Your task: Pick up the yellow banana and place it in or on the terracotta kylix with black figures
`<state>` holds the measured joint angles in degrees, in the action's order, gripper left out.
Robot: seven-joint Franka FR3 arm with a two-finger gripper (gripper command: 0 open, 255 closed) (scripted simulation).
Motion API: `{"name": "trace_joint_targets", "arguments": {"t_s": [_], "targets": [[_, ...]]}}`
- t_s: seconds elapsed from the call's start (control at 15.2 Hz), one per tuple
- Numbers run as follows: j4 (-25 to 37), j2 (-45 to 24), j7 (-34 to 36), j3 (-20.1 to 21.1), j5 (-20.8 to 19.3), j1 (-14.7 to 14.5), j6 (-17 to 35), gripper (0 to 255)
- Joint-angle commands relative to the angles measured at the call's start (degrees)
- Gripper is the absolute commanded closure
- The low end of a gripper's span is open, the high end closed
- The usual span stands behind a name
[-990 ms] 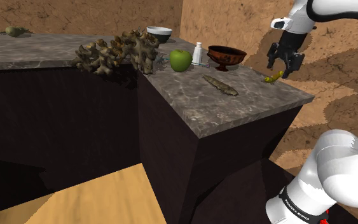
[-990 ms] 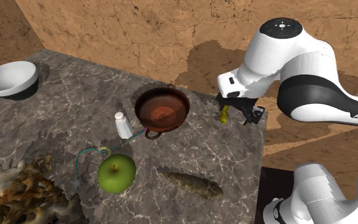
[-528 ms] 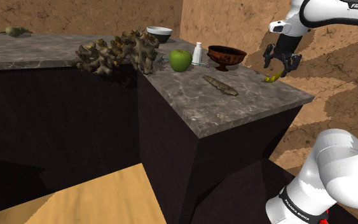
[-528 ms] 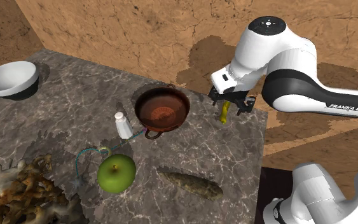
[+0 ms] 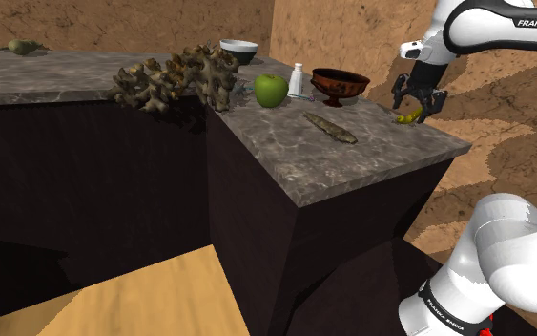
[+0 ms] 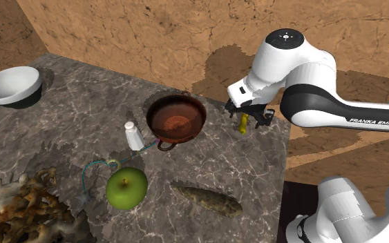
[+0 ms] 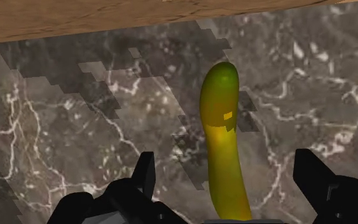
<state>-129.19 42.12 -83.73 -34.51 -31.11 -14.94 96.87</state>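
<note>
Approach step: the gripper [image 7: 226,167] hangs over the banana [image 7: 219,121], which lies on the counter [image 7: 75,127] between its spread, untouching jaws. Next move: descend, close, then lift straight up.

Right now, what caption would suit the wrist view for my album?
Open black two-finger hand hangs over a yellow-green curved banana on the dark veined countertop, fingers apart either side.

marble counter [image 6: 255,166] | on it: banana [image 6: 243,124], kylix [image 6: 177,119], green apple [image 6: 126,188], white bottle [image 6: 133,136], bowl [image 6: 10,84], coral piece [image 6: 20,210]
</note>
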Motion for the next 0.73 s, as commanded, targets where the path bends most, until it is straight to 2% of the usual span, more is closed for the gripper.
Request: {"name": "trace_joint_targets", "arguments": {"t_s": [0.0,0.13,0.2,0.66], "targets": [[-0.1,0.0,0.0,0.0,0.0,0.0,0.0,0],[0.0,0.0,0.0,0.0,0.0,0.0,0.0,0],[0.0,0.0,0.0,0.0,0.0,0.0,0.0,255],[0.0,0.0,0.0,0.0,0.0,0.0,0.0,255]]}}
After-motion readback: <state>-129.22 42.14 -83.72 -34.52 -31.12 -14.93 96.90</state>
